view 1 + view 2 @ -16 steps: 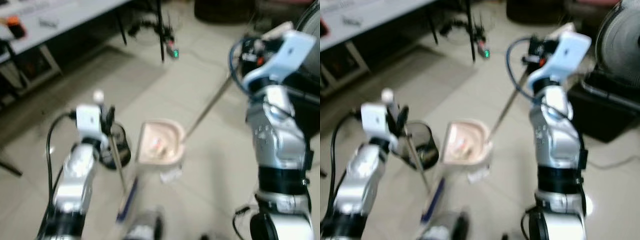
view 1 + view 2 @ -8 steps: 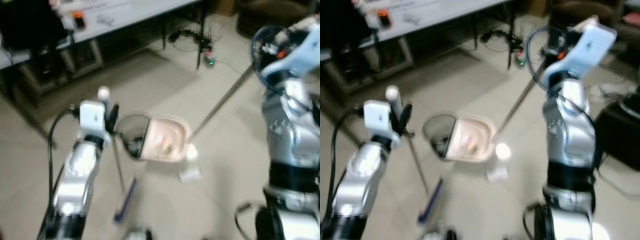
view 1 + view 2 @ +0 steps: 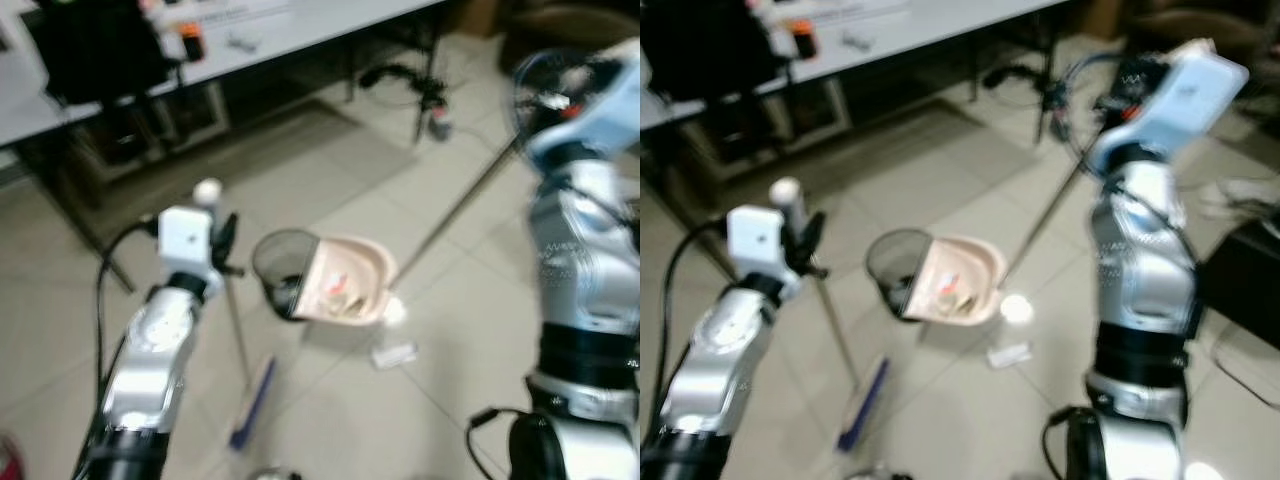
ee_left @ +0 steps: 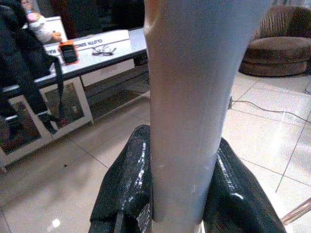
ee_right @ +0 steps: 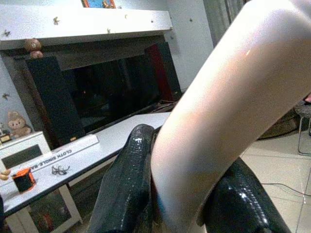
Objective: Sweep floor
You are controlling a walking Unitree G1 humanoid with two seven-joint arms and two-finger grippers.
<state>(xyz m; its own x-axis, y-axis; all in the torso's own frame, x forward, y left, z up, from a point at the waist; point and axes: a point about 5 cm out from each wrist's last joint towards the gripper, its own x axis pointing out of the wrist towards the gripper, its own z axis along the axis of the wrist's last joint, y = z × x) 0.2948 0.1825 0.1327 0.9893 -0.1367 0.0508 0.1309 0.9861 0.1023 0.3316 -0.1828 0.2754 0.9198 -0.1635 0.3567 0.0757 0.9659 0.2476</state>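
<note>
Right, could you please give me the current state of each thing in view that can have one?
left gripper: jaws shut on the broom handle.
right gripper: jaws shut on the dustpan handle.
broom: upright, head on the floor.
dustpan: tipped against the bin's rim, litter still in it.
bin: upright, open-topped.
paper scraps: lying unswept on the tiles beside the dustpan.

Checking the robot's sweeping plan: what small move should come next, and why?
Probably tip the pink dustpan further over the black mesh wastebasket, using the right gripper clamped on its long handle: debris lies in the pan, whose mouth meets the basket's rim.
</note>
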